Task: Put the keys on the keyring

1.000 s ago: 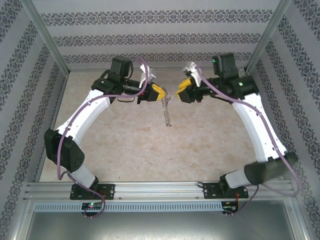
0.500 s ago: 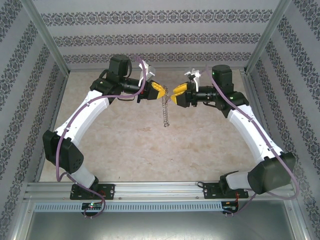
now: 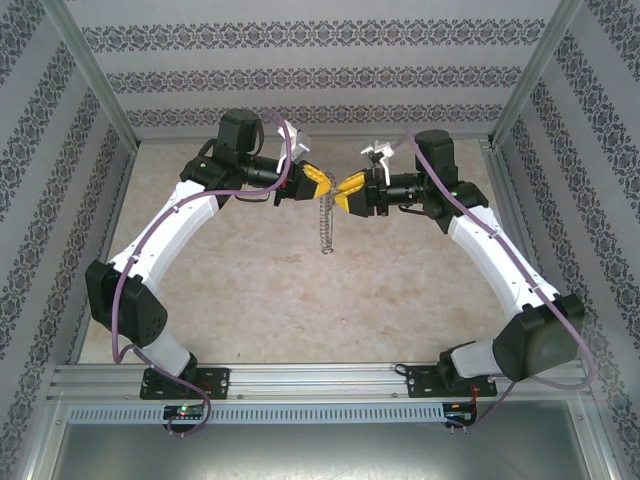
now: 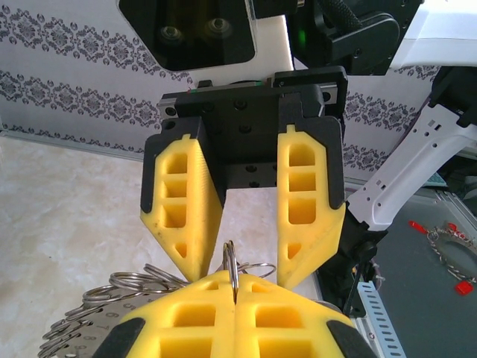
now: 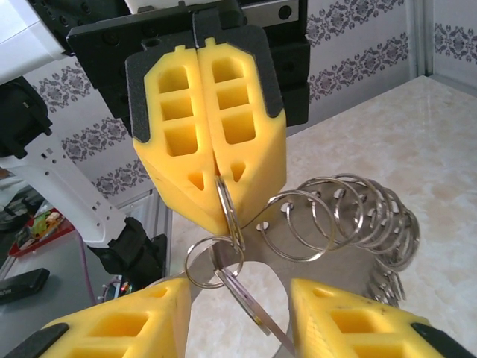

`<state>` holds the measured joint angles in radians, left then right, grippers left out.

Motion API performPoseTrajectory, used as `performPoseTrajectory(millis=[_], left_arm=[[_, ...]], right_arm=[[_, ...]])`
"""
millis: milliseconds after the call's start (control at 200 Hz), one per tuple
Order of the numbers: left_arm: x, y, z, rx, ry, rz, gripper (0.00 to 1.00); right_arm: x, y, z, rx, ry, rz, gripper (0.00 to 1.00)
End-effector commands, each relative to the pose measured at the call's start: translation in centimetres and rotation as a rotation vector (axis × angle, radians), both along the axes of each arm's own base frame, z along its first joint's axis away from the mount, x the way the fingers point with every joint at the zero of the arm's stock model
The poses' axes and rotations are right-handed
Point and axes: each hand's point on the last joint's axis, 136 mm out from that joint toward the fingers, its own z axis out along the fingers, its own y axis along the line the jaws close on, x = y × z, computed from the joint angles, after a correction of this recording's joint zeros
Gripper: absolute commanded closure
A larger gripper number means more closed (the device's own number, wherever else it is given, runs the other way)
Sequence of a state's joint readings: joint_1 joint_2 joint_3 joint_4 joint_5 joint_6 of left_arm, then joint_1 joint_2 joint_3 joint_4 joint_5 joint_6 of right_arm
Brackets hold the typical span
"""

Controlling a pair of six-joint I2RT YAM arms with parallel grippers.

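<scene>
A: Progress?

B: Early, by judgement. The keyring (image 3: 324, 226) is lifted off the table (image 3: 300, 300). It is hung from a pinch near the table's 12 o'clock and trails toward 6 o'clock. No key is made out as threaded. Whether one sits among the small loops (image 5: 344, 216) cannot be told.

A: Grip on the left?

B: The left gripper (image 3: 312, 184) is closed fully. One ring (image 5: 223, 203) of the keyring's fringe is clamped edge-on between the yellow pads (image 4: 194, 321).

A: And the right?

B: The right gripper (image 3: 347, 188) is parted roughly halfway, and nothing is gripped. The clamped ring is straddled by its fingers (image 5: 141, 321). A second ring (image 5: 212, 262) is hung in the gap, at 6 o'clock of the clamped one.

A: Pose?

B: Both arms are reached far forward with elbows bowed outward. The left tips are pointed to 3 o'clock and the right tips to 9 o'clock, nearly met.

A: What's left?

B: Probably everything. A key is to be fetched, a ring pried open, and the key worked on.
</scene>
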<state>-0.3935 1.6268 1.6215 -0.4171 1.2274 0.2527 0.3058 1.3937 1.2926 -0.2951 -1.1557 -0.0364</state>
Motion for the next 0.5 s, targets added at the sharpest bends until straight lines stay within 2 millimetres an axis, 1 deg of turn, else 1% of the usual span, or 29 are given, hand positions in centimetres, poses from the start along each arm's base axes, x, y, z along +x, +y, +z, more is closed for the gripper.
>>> performPoseTrajectory(millis=[0,45,160,190,405,500], left_arm=[[-1.6,-0.1,3.0,-0.058,-0.077,-0.052,1.00],[-1.6,-0.1,3.0,-0.057,-0.077,-0.049,1.00],[-1.6,-0.1,3.0,-0.058,-0.080,-0.049,1.00],[-1.5,-0.1,3.0,-0.058,-0.080,-0.046,1.00],[-1.5,-0.1,3.1,-0.058,-0.085,-0.041,1.00],[-1.6,0.0,3.1,-0.058,-0.086,-0.040,1.00]], right_arm=[[-0.9,0.6,-0.1,0.020,-0.008,0.066,0.66],[-0.9,0.7,0.0,0.021,-0.008,0.070,0.71],[-1.2,0.7,-0.1,0.020,-0.002,0.083,0.96],[-1.2,0.7,-0.2,0.017,0.000,0.086,1.00],[-1.8,0.5,-0.9,-0.019,0.018,0.091,1.00],[-1.7,0.5,-1.3,-0.050,0.028,0.084,1.00]])
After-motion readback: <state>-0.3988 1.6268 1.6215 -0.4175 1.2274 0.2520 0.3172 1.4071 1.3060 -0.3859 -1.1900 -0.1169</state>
